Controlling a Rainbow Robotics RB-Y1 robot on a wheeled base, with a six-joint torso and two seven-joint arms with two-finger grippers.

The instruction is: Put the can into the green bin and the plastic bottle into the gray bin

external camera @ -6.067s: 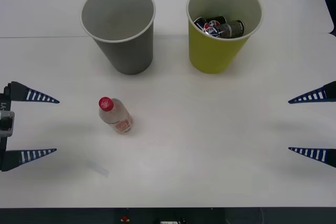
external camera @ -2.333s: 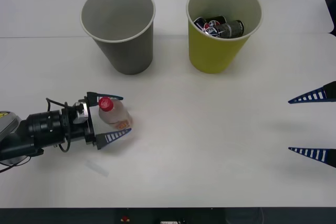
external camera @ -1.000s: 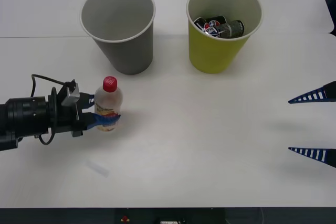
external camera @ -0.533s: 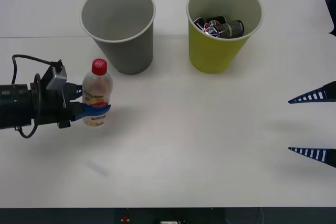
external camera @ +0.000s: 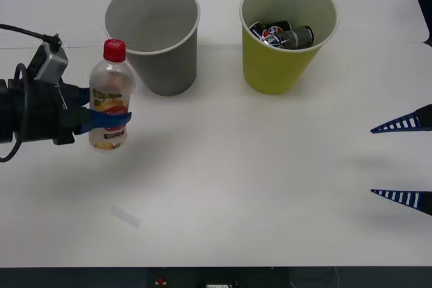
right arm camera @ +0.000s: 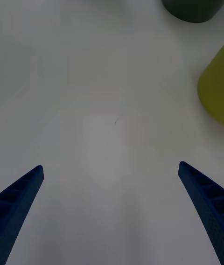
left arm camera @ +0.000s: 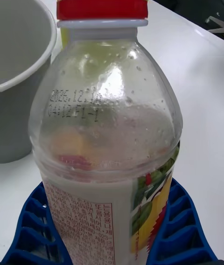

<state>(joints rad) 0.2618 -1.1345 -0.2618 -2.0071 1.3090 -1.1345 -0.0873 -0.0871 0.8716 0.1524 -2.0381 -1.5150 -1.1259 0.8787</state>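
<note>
1. Gray bin (external camera: 152, 35) is the landmark; green bin (external camera: 286, 35) beside it w/ cans (external camera: 283, 35) inside.
2. Left gripper (external camera: 101, 119) clamped on bottle (external camera: 109, 96) at label, upright, lifted near gray bin's side.
3. Right gripper (external camera: 403, 161) wide open, nothing held, well apart from gray bin.
4. Bottle prob. light, thin-walled, slick; grip mid-body.
5. Stamped code too faint to read with certainty.

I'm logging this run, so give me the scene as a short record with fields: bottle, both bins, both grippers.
bottle: clear plastic bottle with red screw cap, upright, lifted off the white table
left gripper: shut on the bottle's label
gray bin: gray tapered cup-shaped bin, upright, just beyond the bottle
green bin: yellow-green tapered bin, holds dark cans
right gripper: open, at the table's right edge
</note>
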